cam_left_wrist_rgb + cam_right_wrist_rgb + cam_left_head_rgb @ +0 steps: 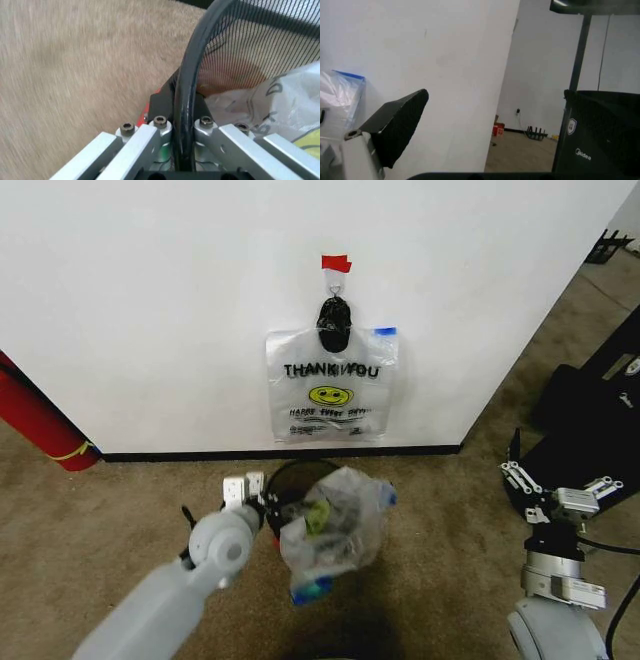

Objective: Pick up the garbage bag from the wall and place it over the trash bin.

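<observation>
- a garbage bag (331,395) with "thank you" lettering and a yellow smiley hangs flat on the white wall (150,300), from a hook under a piece of red tape (335,263), with a small black lump (333,323) bunched at its top.
- the trash bin (290,480), black mesh, stands on the carpet (100,520) just below the hanging bag, close to the black baseboard (280,451).
- a crumpled clear plastic bag (335,530) sits over the near side of the bin, spilling out in front.
- the left gripper (182,129) is at the bin's left rim; in the left wrist view its fingers (161,129) pinch the black rim (187,86) between them.
- the right gripper (560,490) hangs low at the right, well apart from the bin, beside a large black case (590,420); its fingers are spread, holding nothing.
- a red cylinder (35,425) leans against the wall at far left.
</observation>
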Motion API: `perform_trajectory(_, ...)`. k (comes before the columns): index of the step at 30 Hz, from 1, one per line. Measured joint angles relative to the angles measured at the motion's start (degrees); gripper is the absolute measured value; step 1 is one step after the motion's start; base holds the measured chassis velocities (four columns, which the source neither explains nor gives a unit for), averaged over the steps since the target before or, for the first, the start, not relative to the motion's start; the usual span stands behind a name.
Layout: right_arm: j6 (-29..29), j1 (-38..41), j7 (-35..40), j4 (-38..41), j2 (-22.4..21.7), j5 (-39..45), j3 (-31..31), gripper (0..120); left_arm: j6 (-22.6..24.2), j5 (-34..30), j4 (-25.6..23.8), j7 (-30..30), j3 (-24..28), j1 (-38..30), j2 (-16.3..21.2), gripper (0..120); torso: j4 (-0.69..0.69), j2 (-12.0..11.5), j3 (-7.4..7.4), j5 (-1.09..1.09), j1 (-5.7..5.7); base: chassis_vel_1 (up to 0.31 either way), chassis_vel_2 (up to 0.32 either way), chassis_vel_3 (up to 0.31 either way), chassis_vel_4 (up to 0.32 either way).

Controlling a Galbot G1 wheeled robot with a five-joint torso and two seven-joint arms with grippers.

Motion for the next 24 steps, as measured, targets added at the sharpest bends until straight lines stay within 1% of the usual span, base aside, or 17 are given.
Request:
perform_trajectory(2,0.01,0.32,-0.24,-0.09,-0.06,0.01,-0.19,100,-2.43,-4.78,-2.61,-4.92,-1.56,2.37,-1.78,0,0.00,0.00,0.00,0.01,0.00,0.000,0.000,0.000,0.000)
perform_trajectory(3,0.01,0.32,-0.24,-0.09,-0.06,0.01,-0.19,100,-2.43,-4.78,-2.61,-4.92,-1.56,2.37,-1.78,0,0.00,0.00,0.00,0.01,0.00,0.000,0.000,0.000,0.000)
perform_trajectory(4,0.02,0.45,-0.39,-0.10,-0.10,0.01,-0.35,100,-4.72,-7.92,-4.61,-9.19,-2.31,3.93,-3.22,0,0.00,0.00,0.00,-0.01,0.00,0.000,0.000,0.000,0.000)
perform_trajectory(6,0.19,0.39,-0.49,-0.05,-0.10,0.00,-0.50,100,-8.57,-9.35,-6.89,-12.48,-3.12,6.81,-5.11,0,0.01,0.00,0.00,0.02,0.00,0.000,0.000,0.000,0.000)
perform_trajectory(8,0.52,0.14,-0.53,0.13,-0.10,-0.03,-0.51,100,-11.12,-7.42,-7.85,-12.73,-3.47,9.77,-6.79,0,0.00,0.00,0.00,-0.01,0.00,0.000,0.000,0.000,0.000)
perform_trajectory(9,0.69,-0.03,-0.54,0.20,-0.15,-0.03,-0.51,100,-12.33,-5.49,-7.89,-12.65,-3.64,11.36,-7.73,0,0.00,0.00,0.00,-0.01,0.00,0.000,0.000,0.000,0.000)
perform_trajectory(10,0.69,-0.03,-0.54,0.20,-0.15,-0.03,-0.51,100,-12.33,-5.49,-7.89,-12.65,-3.64,11.36,-7.73,0,0.00,0.00,0.00,-0.01,0.00,0.000,0.000,0.000,0.000)
perform_trajectory(12,1.06,-0.33,-0.54,0.26,-0.40,-0.04,-0.43,100,-13.98,-2.07,-7.85,-12.67,-4.19,13.68,-9.57,0,0.02,0.00,0.00,0.01,0.00,0.000,0.000,0.000,0.000)
perform_trajectory(13,1.22,-0.44,-0.53,0.30,-0.54,-0.05,-0.33,100,-14.64,-0.05,-7.68,-12.56,-4.44,14.58,-10.62,0,0.01,0.00,0.00,0.00,0.00,0.000,0.000,0.000,0.000)
perform_trajectory(16,1.42,-0.48,-0.48,0.34,-0.68,-0.04,-0.22,100,-16.37,9.34,-5.90,-11.15,-5.49,15.81,-14.55,0,0.01,0.00,0.00,0.01,0.00,0.000,0.000,0.000,0.000)
perform_trajectory(17,1.42,-0.48,-0.48,0.34,-0.68,-0.04,-0.22,100,-16.37,9.34,-5.90,-11.15,-5.49,15.81,-14.55,0,0.01,0.00,0.00,0.01,0.00,0.000,0.000,0.000,0.000)
perform_trajectory(20,1.47,-0.41,-0.48,0.41,-0.71,-0.05,-0.31,100,-16.87,15.03,-4.47,-10.52,-5.95,16.31,-17.73,0,0.01,0.00,0.00,0.00,0.01,0.000,0.000,0.000,0.000)
perform_trajectory(23,1.54,-0.34,-0.50,0.42,-0.90,-0.05,-0.38,100,-16.83,17.10,-3.18,-10.03,-5.96,16.43,-19.67,0,0.00,0.00,0.00,0.01,0.01,0.000,0.000,0.000,0.000)
perform_trajectory(24,1.54,-0.34,-0.50,0.42,-0.90,-0.05,-0.38,100,-16.83,17.10,-3.18,-10.03,-5.96,16.43,-19.67,0,0.00,0.00,0.00,0.01,0.01,0.000,0.000,0.000,0.000)
